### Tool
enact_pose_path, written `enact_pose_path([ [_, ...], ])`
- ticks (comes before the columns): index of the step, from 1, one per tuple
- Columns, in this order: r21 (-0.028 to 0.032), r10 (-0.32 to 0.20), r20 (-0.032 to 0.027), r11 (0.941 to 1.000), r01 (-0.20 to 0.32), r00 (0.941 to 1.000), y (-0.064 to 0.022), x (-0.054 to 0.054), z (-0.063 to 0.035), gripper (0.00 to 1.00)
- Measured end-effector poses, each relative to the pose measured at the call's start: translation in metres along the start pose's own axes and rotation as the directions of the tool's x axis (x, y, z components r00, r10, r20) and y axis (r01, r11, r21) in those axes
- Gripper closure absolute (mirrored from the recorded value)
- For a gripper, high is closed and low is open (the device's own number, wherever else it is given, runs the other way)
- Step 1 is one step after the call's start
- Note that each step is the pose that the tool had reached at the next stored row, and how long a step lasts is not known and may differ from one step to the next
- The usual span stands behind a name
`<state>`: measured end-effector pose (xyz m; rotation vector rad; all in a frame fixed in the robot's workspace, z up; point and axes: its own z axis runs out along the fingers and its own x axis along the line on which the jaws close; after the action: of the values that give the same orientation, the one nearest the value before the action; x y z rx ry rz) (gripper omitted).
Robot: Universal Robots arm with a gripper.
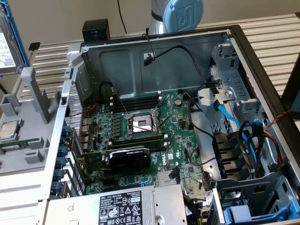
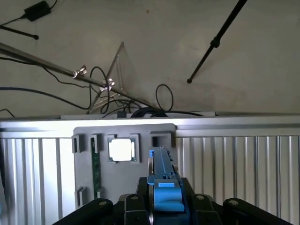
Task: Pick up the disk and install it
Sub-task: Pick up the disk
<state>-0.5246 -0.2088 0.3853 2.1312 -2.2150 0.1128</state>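
The disk (image 1: 8,44) hangs at the exterior view's far left edge, above the grey parts tray (image 1: 28,140); its silver body, white label and blue carrier frame show there. In the wrist view I see the disk (image 2: 161,176) edge-on, its blue frame standing upright between the black fingers of my gripper (image 2: 161,208), which is shut on it. It is held clear of the tray (image 2: 140,183) below.
The open computer case (image 1: 234,35) holds a motherboard (image 1: 140,124), a graphics card (image 1: 129,157) and a labelled power supply (image 1: 122,206). Another blue-fronted carrier (image 1: 243,215) sits in the drive bay at the exterior view's lower right. The tray holds a processor chip (image 2: 121,150) and a memory stick (image 2: 96,173).
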Motion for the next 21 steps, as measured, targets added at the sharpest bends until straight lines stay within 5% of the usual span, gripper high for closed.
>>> enact_pose_path([
  [9,0.0062,0.002,-0.0050,1.0000,-0.002,1.0000,-0.0098,-0.002,-0.0332,0.63],
  [21,0.0064,0.002,-0.0067,1.0000,-0.002,1.0000,-0.0395,0.002,-0.0835,0.63],
])
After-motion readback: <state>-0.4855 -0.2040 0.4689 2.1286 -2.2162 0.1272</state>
